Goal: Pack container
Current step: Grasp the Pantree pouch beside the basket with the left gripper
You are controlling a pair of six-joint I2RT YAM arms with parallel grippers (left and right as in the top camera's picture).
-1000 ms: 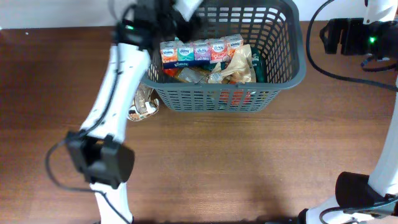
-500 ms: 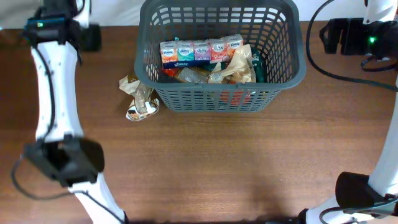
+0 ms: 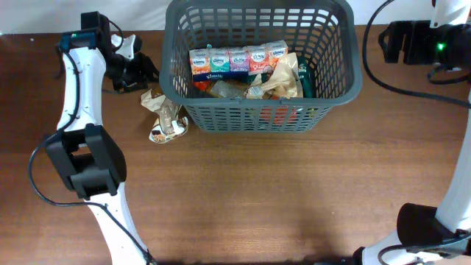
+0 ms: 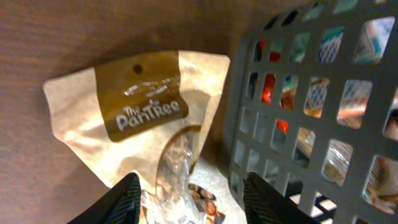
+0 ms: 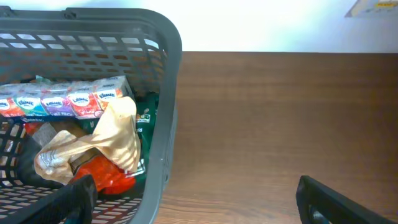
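My left gripper (image 4: 196,204) has swung back in from the far left and now hangs, jaws spread and empty, over the snack pouch (image 4: 138,107) lying against the left wall of the basket (image 3: 354,76) at the table's far middle, so I judge that pouch goes in next, while my right gripper (image 5: 199,202) waits wide open.

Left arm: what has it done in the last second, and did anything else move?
The left gripper swung off the container's left rear corner, out to the far left, then came back in beside the PanTree pouch lying outside the container. Its jaws are open, holding nothing. Pouch, container, its contents and the right gripper stayed put.
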